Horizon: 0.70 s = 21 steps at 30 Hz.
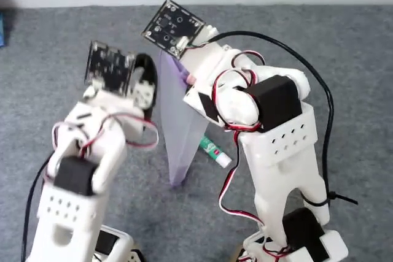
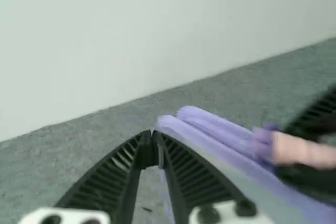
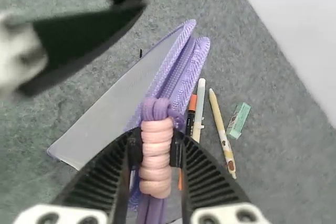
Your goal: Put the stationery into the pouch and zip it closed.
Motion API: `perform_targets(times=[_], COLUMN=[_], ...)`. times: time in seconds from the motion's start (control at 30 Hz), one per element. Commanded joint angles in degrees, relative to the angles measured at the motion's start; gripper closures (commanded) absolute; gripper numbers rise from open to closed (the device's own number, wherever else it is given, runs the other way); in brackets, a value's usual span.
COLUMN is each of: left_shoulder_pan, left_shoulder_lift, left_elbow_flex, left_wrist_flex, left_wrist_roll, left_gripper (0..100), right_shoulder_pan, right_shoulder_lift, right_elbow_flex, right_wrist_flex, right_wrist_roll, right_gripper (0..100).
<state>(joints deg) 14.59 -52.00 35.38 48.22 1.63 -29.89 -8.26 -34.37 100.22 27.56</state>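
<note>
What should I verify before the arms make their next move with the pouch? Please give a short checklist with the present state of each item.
1. Grip of the left hand on the purple pouch: not ok, shut on nothing.
2. Grip of the right hand on the pink zipper pull: ok, shut on it.
3. Stationery inside the pouch: not ok. The white pen, cream pen, orange marker, green eraser and glue stick lie on the table.
4. Mouth open wide enough for loading: not ok.
5. Pouch steady: probably ok, held by the right hand only.
</note>
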Motion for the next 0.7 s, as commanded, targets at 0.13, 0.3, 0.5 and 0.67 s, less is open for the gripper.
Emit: perform_targets(times=[0.13,0.3,0.5,0.67], left_shoulder_pan=[8.6,14.1,22.5,25.6], left_shoulder_lift=[-9.3,-11.5,-12.1,-12.0], left_elbow_flex=[-2.5,-2.0,-2.0,1.6], left_wrist_flex=[11.5,16.1,20.5,20.8], left_wrist_roll=[0.7,1.4,2.4,1.7], left_gripper=[99,99,99,99], right_shoulder_pan=[0.5,0.5,0.5,-0.2], right_shoulder_lift=[3.8,5.4,7.3,7.9], right_elbow_flex=[0.2,0.2,0.2,0.1], right_wrist_flex=[-0.3,-0.5,-2.9,-4.6], right_wrist_roll=[-6.6,-9.5,-12.7,-16.4], right_gripper=[98.9,98.9,98.9,98.9])
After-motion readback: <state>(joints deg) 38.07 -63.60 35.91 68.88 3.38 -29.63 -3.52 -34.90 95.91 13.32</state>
